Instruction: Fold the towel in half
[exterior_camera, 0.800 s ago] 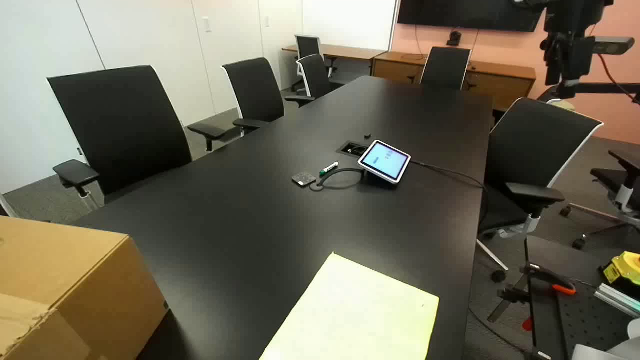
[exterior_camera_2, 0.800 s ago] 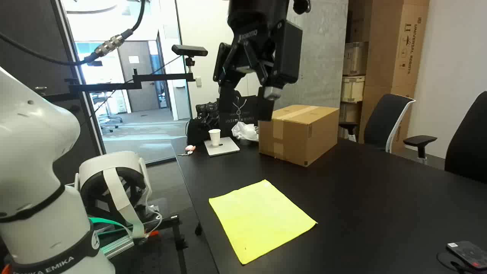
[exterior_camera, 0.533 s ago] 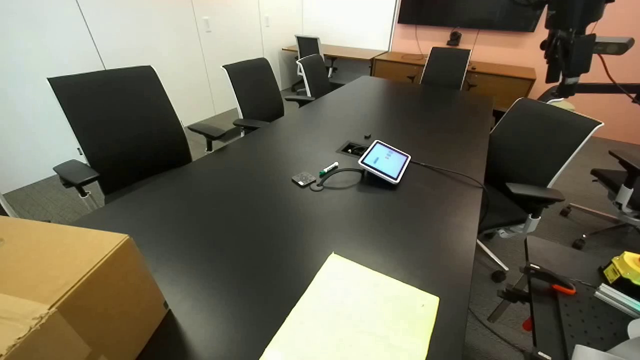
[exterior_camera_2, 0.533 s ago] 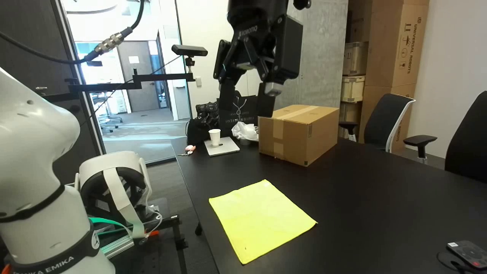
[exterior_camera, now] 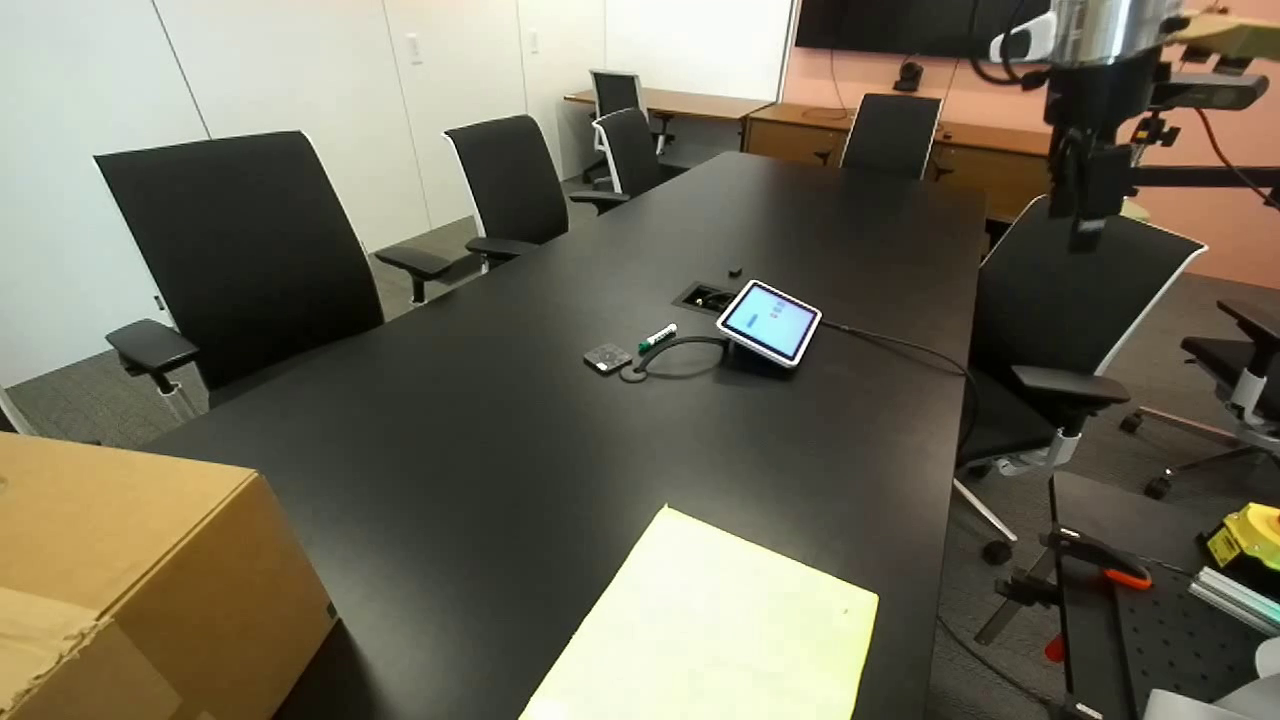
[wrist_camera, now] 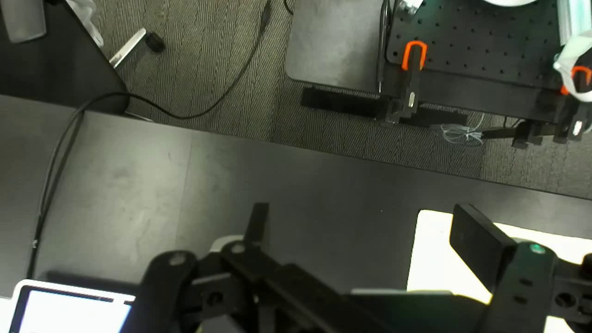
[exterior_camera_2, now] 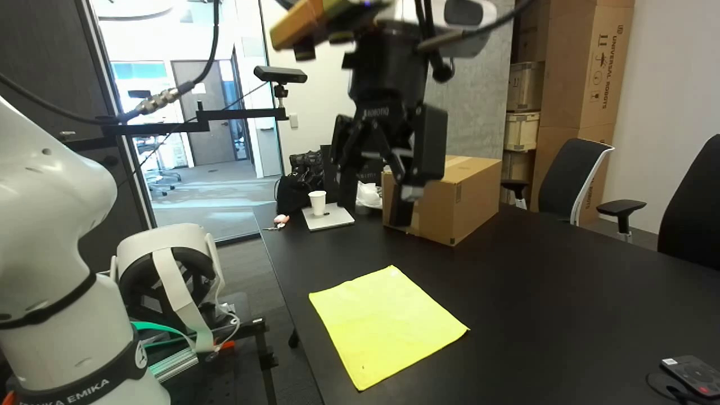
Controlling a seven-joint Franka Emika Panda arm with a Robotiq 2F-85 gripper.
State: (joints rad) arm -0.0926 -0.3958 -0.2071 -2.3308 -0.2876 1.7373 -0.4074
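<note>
The pale yellow towel lies flat and unfolded on the black table in both exterior views. Its near part is cut off by the frame edge in an exterior view. My gripper is in the air above the table in both exterior views, fingers pointing down, apart from the towel. In the wrist view the gripper has its fingers wide apart with nothing between them. The towel looks washed-out white there, at lower right, partly hidden behind the right finger.
A tan cardboard box stands on the table beyond the towel. A tablet, a marker and cables lie along the table. A laptop with a white cup sits at the table's far edge. Chairs surround it.
My gripper has come down and its tilt has straightened; in an exterior view it has also shifted left. It stays open. The towel has not moved.
</note>
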